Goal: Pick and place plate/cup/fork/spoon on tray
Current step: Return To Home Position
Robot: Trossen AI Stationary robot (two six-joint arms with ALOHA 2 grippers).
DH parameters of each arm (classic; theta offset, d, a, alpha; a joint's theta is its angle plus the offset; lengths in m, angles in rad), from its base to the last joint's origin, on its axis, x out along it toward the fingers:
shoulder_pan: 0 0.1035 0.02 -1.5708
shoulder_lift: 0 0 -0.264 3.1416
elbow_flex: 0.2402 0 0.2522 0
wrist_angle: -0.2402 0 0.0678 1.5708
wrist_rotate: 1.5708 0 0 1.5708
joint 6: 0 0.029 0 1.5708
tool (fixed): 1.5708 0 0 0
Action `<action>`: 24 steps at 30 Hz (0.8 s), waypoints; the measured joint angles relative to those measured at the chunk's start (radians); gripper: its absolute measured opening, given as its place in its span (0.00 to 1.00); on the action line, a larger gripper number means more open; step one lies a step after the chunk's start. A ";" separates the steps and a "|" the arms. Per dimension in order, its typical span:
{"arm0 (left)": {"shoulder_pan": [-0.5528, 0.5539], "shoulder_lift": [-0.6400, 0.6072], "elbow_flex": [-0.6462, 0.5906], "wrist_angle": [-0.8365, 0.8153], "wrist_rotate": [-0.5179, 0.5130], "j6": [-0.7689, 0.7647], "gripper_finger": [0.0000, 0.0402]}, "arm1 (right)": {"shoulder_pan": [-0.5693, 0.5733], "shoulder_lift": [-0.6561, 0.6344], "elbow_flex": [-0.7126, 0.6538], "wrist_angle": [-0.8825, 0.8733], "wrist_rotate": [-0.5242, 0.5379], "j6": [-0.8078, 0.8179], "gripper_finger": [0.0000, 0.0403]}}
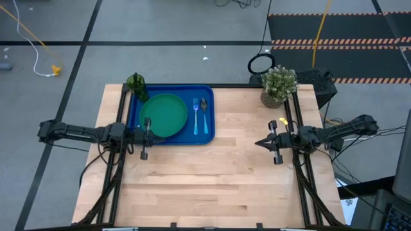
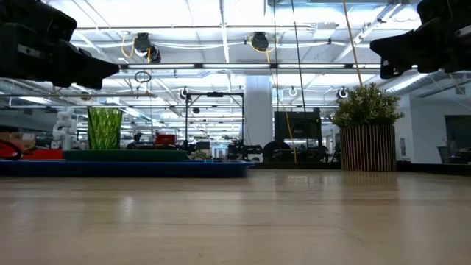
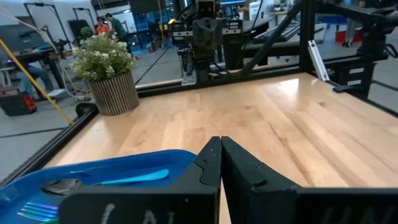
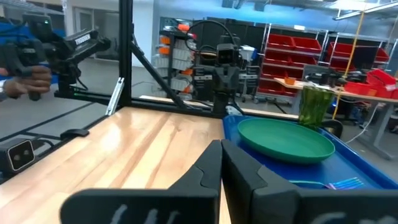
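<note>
By my reckoning the job was all but finished. The blue tray [image 1: 170, 136] lay at the far left part of the desk [image 1: 212, 179], and everything I had been asked to load was on it. The green plate [image 1: 164, 115] sat flat in the tray's middle. The dark-green cup [image 1: 137, 85] stood upright at the tray's far left corner, just beside the plate. The fork [image 1: 195, 115] and the spoon [image 1: 204, 114] lay side by side in the tray's right part, apart from the plate and close to each other.

Both utensils ran lengthwise from the tray's near edge toward its far edge, parallel to its right rim. The fork's tines and the spoon's dark bowl pointed to the far edge, their pale blue handles toward the near edge.

My left gripper [image 1: 145, 138] hung above the tray's near left corner, clenched and carrying nothing, its fingers [image 3: 214, 165] pressed together. My right gripper [image 1: 275, 142] waited near the desk's right edge, well apart from the tray, likewise clenched and empty-handed. The potted plant [image 1: 278, 85] stood at the far right corner. Nothing of the task seemed left on the bare wood, so only pulling my arms back appeared to remain.
</note>
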 joint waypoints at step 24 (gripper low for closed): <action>0.000 0.001 0.000 0.000 0.003 -0.046 0.01 | -0.038 -0.287 0.000 -0.276 -0.084 -0.037 0.00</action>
